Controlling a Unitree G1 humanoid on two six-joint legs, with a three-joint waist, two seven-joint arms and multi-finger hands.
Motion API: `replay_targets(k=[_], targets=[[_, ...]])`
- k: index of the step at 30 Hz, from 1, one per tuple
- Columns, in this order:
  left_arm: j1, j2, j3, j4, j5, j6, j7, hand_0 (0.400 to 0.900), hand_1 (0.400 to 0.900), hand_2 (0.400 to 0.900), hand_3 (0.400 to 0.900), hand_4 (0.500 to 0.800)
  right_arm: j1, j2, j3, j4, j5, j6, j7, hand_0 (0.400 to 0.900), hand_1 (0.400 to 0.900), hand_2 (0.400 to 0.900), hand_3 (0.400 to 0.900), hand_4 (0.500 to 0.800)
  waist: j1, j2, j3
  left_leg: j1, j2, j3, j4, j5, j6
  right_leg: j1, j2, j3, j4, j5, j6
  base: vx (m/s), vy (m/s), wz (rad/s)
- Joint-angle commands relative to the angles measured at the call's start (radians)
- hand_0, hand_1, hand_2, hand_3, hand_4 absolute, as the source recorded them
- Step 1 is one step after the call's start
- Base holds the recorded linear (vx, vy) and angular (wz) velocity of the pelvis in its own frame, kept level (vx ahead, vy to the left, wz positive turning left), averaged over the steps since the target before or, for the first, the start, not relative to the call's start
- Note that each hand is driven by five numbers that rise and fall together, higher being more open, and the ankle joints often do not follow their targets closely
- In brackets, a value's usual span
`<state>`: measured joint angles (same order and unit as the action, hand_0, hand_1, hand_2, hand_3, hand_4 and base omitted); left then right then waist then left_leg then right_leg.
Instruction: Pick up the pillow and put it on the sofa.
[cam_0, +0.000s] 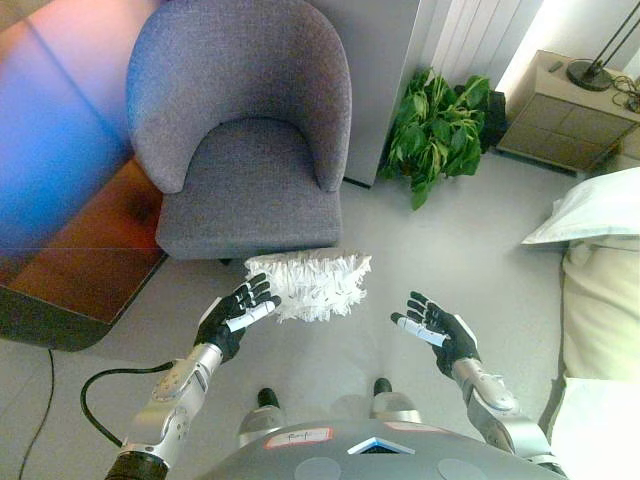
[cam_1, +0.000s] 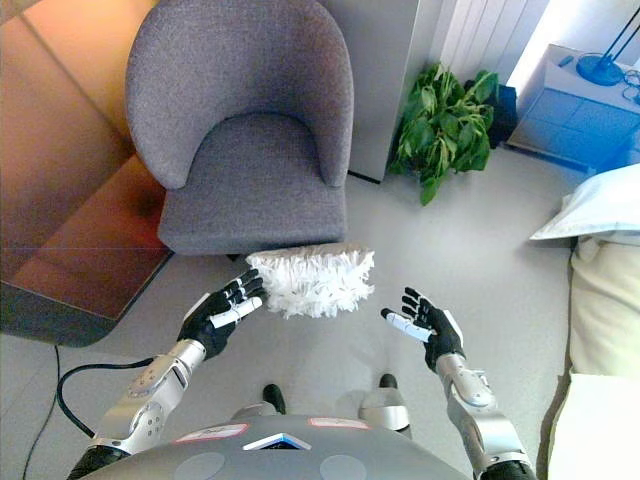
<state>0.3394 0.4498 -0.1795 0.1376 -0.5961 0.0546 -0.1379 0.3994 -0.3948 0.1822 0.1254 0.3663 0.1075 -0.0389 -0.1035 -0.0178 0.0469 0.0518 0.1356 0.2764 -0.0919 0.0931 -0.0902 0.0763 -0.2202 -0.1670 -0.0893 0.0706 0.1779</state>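
A white shaggy pillow (cam_0: 310, 283) lies on the pale floor just in front of the grey armchair (cam_0: 245, 130). My left hand (cam_0: 236, 313) is open, its fingers straight, close by the pillow's left end. My right hand (cam_0: 435, 326) is open and empty, a short way to the right of the pillow and apart from it. The armchair's seat (cam_1: 258, 175) is bare. Both hands hover above the floor, palms turned inward toward the pillow.
A leafy green plant (cam_0: 438, 128) stands behind and to the right of the armchair. A bed with a white pillow (cam_0: 592, 208) and cream bedding lies along the right edge. A bedside cabinet (cam_0: 565, 112) with a lamp base is at the far right. A dark-framed panel (cam_0: 70, 270) lies left.
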Motion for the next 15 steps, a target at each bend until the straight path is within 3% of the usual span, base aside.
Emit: replay_targets(k=[1, 8, 15], targets=[[-0.055, 0.028, 0.089, -0.09, -0.017, -0.058, -0.016, 0.9, 0.9, 0.9, 0.9, 0.8, -0.061, -0.033, -0.057, -0.118, -0.011, -0.079, -0.015, 0.9, 0.9, 0.9, 0.9, 0.8, 0.027, -0.017, 0.007, 0.073, 0.019, 0.039, 0.032, -0.093, 0.027, -0.023, 0.046, -0.039, 0.002, 0.012, -0.031, 0.01, -0.036, 0.0], [-0.059, 0.032, 0.086, -0.098, -0.031, -0.058, -0.036, 0.9, 0.9, 0.9, 0.9, 0.8, -0.062, -0.036, -0.058, -0.117, -0.002, -0.072, -0.003, 0.9, 0.9, 0.9, 0.9, 0.8, 0.026, -0.019, 0.017, 0.061, 0.032, 0.036, 0.061, -0.095, 0.022, -0.023, 0.056, -0.035, 0.007, 0.005, -0.042, 0.02, -0.052, -0.01], [-0.076, 0.035, 0.081, -0.112, -0.071, -0.075, -0.028, 0.9, 0.9, 0.9, 0.9, 0.8, -0.082, -0.059, -0.058, -0.109, -0.002, -0.085, 0.001, 0.9, 0.9, 0.9, 0.9, 0.8, 0.029, -0.026, 0.058, -0.004, 0.081, 0.005, 0.167, -0.078, -0.006, -0.042, 0.075, -0.02, 0.027, -0.007, -0.072, 0.0, -0.092, -0.04]])
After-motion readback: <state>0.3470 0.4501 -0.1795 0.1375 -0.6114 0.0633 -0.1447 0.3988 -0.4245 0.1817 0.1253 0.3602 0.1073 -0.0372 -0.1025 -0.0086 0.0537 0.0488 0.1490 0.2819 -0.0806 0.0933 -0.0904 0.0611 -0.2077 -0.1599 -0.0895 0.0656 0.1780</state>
